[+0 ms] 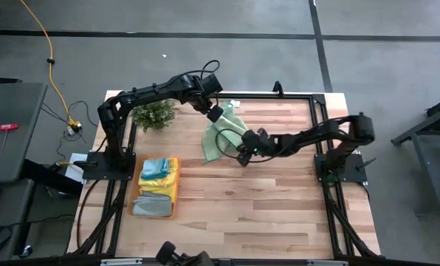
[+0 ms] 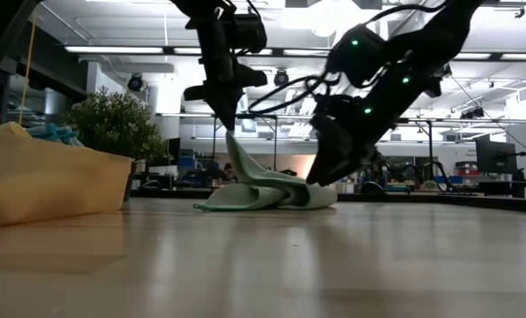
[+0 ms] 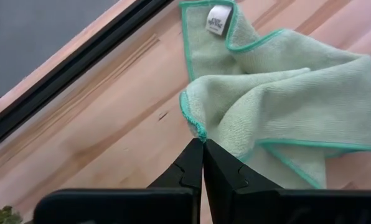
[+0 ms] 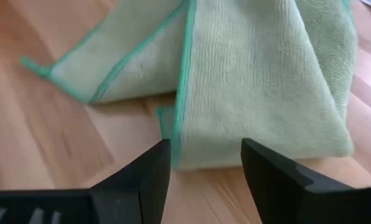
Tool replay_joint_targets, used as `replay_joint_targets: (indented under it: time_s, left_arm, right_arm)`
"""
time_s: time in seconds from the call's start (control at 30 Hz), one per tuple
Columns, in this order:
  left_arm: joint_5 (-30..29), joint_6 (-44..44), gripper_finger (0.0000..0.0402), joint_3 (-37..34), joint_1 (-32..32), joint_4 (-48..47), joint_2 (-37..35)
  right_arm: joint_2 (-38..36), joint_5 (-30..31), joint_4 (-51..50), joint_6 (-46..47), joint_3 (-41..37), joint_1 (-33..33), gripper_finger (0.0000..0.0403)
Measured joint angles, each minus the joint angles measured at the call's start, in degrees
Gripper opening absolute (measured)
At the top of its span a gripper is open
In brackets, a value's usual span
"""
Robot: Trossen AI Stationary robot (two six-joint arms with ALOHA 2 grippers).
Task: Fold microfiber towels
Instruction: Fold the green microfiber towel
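A pale green microfiber towel (image 1: 218, 137) with a teal hem lies crumpled on the wooden table, about midway from left to right and toward the far edge. My left gripper (image 1: 215, 113) is above its far end, shut on a raised corner. My right gripper (image 1: 243, 156) is open, low at the towel's right side. Its two fingers (image 4: 149, 163) stand on either side of a folded edge (image 4: 192, 158). The towel's white label (image 3: 218, 18) lies face up on the table. My left gripper pinches a hemmed corner (image 3: 200, 132) of the green towel between its two shut fingertips, from above, pointing down. The corner (image 2: 231, 141) is lifted off the table and the cloth slopes slack down from it. The rest (image 2: 272, 196) lies on the table. My right gripper stands open over the towel's folded edge; I cannot tell whether its fingers touch the cloth.
An orange tray (image 1: 174, 193) at the table's left holds folded towels in blue-teal, yellow and grey. A small green plant (image 1: 155, 114) stands at the far left. The near half of the table (image 1: 264, 214) is bare wood except where the tray reaches into it at the left. A black frame rail (image 3: 79, 68) runs along the far edge.
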Motion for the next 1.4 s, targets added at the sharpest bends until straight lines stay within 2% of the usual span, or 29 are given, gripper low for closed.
replay_joint_targets:
  time_s: [0.13, 0.27, 0.47, 0.57, 0.7, 0.87, 0.97, 1.07, 1.17, 1.27, 1.4]
  left_arm:
    - [0.05, 1.5, 0.0, 0.0, 0.0, 1.09, 0.0]
    - [0.84, 3.37, 0.0, 0.0, 0.27, 1.5, 0.0]
    - [0.92, 6.12, 0.0, 0.0, 1.64, 1.45, -0.19]
    - [1.08, 7.21, 0.0, 0.0, 2.48, 1.44, -0.65]
    - [1.7, 8.03, 0.0, 0.0, 3.52, 1.42, -1.03]
    - [2.88, 9.71, 0.0, 0.0, 3.52, 1.36, -1.16]
    - [4.52, 10.24, 0.0, 0.0, 3.5, 1.37, -1.16]
    - [5.57, 10.26, 0.0, 0.0, 3.24, 1.37, -1.16]
    - [5.6, 10.25, 0.0, 0.0, 2.92, 1.35, -1.14]
    - [5.6, 10.23, 0.0, 0.0, 2.8, 1.35, -1.12]
    - [5.62, 10.16, 0.0, 0.0, 2.39, 1.43, -1.11]
  right_arm:
    - [4.93, 5.67, 0.25, 5.69, 4.04, 2.56, 0.0188]
    - [9.48, 6.58, -1.42, 8.71, 8.89, 4.47, 0.0188]
    - [13.38, 17.76, -18.62, 17.19, 15.37, 5.37, 0.0183]
    - [13.26, 20.28, -27.04, 17.58, 17.12, 4.65, 0.0176]
    - [11.54, 20.75, -38.72, 13.16, 17.82, 3.0, 0.0163]
    - [7.25, 19.79, -48.19, -1.83, 16.79, 0.8, 0.0153]
    - [3.4, 17.06, -49.69, -11.39, 15.74, -1.05, 0.0151]
    - [-1.23, 9.15, -49.65, -19.84, 13.68, -3.37, 0.0151]
    - [-6.57, 0.42, -48.82, -24.17, 10.0, -6.13, 0.0151]
    - [-12.83, -7.55, -44.04, -21.93, 4.29, -9.11, 0.0151]
    - [-20.26, -13.73, -29.18, -7.4, -5.23, -11.11, 0.0151]
